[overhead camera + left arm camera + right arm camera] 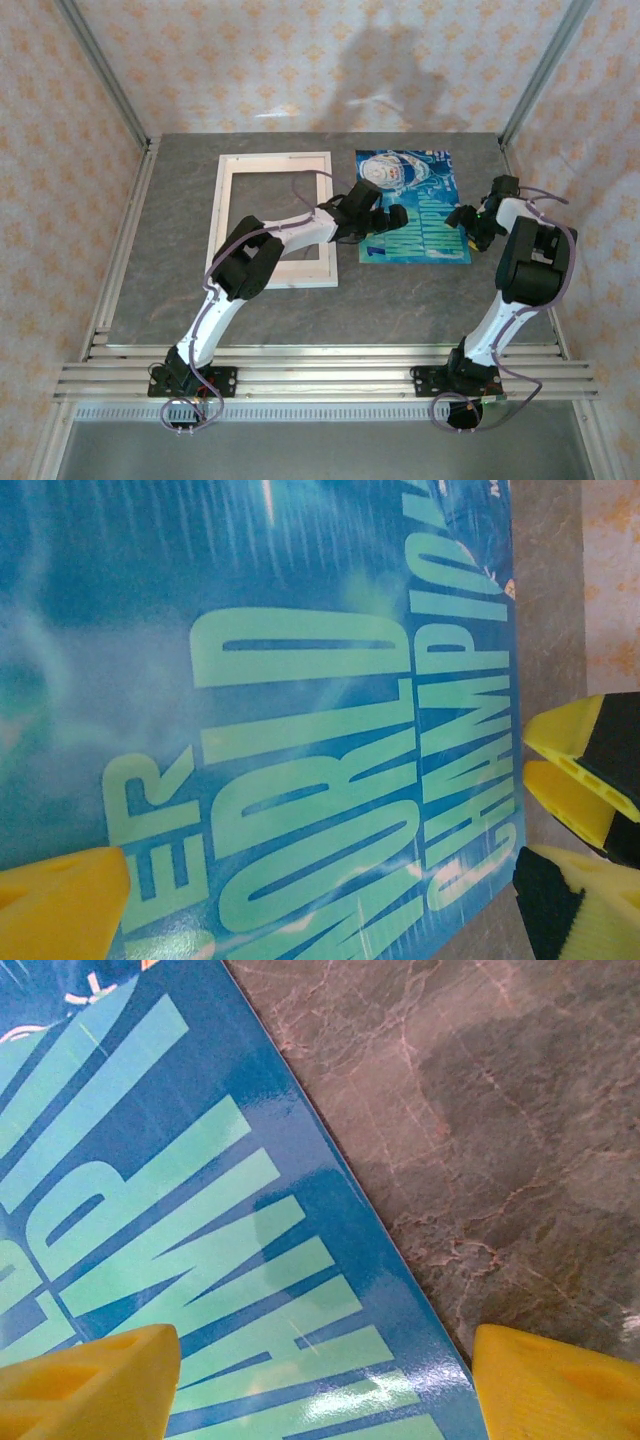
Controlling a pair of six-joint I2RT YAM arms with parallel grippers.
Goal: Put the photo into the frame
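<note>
The photo (425, 205) is lying flat on the grey table (400, 305), just to the right of the frame (275, 162), which is sitting apart from it with its centre open. So we're watching the pick-up stage, with nothing being held.

The left gripper (385, 218) is hovering over the photo's left part. Its jaws are standing as wide apart as they go, with the pale block lettering showing between its yellow fingertips (60, 905). The right gripper (325, 1385) is poised at the opposite side, jaws apart as well. One finger is over the print and the other over bare table, so the photo's right edge is running between them.

As I'm reading it, the next move is calling for a pinch on that thin edge. That looks tricky, since the glossy sheet is lying flush on the table. After that comes lifting it and carrying it leftward over the frame's opening, keeping it square.
</note>
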